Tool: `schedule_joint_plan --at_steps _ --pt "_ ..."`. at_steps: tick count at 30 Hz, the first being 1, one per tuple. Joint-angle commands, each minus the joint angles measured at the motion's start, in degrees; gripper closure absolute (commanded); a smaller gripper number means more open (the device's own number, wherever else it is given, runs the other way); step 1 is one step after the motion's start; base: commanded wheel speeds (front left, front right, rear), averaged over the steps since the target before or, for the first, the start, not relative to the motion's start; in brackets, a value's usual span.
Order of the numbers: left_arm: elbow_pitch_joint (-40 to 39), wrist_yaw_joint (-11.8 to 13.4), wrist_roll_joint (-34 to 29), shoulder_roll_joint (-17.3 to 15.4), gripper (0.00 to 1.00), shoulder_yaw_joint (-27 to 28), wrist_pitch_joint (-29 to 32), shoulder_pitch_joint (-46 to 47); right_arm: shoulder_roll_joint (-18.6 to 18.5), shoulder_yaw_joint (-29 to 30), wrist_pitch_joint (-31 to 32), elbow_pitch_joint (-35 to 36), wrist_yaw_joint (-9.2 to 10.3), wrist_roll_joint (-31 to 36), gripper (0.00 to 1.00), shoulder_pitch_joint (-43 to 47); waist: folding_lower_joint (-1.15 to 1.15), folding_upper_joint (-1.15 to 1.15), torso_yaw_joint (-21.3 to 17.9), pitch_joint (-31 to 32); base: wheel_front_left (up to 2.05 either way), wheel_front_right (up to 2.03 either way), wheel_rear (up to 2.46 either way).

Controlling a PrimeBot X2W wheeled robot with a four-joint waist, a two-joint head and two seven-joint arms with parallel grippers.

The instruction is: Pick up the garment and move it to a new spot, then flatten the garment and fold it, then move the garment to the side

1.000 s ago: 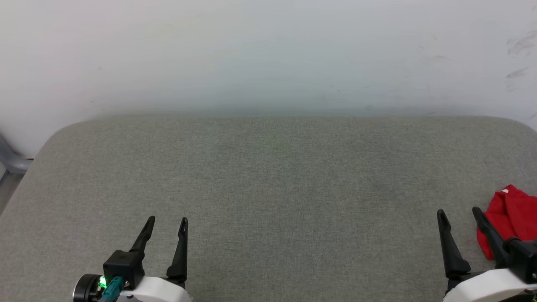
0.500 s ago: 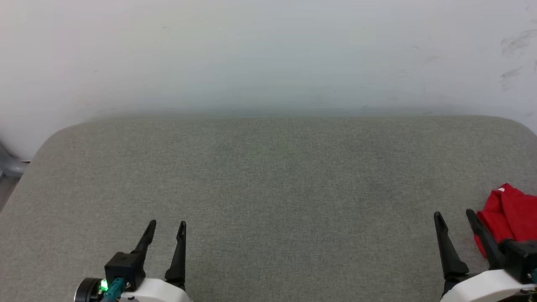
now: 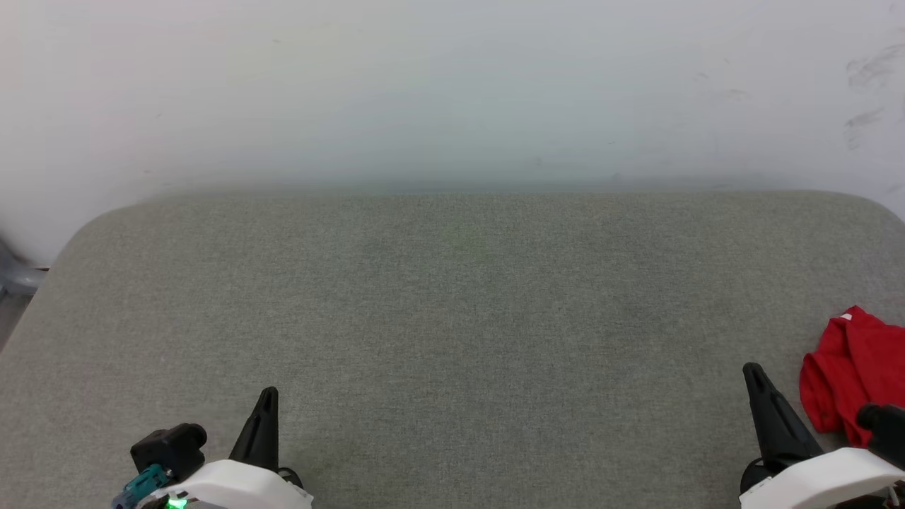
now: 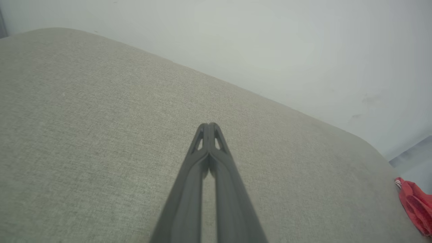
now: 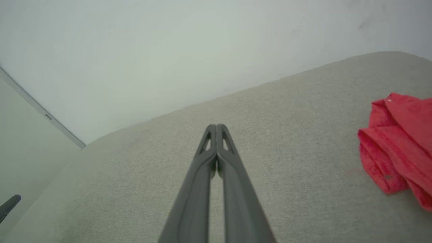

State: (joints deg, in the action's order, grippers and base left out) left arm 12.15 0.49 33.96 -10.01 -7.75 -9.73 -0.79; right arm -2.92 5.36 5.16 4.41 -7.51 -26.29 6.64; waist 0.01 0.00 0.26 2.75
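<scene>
Left gripper (image 3: 268, 394) sat at lower left of the head frame, fingers pressed together with nothing between them. Right gripper (image 3: 754, 372) sat at lower right, likewise clenched and empty. Garment (image 3: 845, 367) lay crumpled at the right edge on the grey fabric surface (image 3: 452, 318), just beside the right gripper and apart from it. Pale wall (image 3: 452, 92) ran across the top.
</scene>
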Motion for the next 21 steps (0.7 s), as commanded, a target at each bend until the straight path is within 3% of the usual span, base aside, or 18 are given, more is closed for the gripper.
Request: schedule_joint_plan --at_steps 1,21 --pt "-0.7 -0.4 2.0 0.0 1.0 0.8 0.4 2.0 0.0 0.2 0.1 0.1 0.01 -2.3 1.0 -2.0 0.0 0.0 0.0 0.0 0.0 0.0 0.0" --pt "0.0 -2.6 17.5 2.0 1.0 4.5 4.8 3.5 0.0 0.5 0.4 -4.9 0.01 -19.8 1.0 -5.2 0.0 0.0 -0.1 -0.6 0.0 0.0 0.0"
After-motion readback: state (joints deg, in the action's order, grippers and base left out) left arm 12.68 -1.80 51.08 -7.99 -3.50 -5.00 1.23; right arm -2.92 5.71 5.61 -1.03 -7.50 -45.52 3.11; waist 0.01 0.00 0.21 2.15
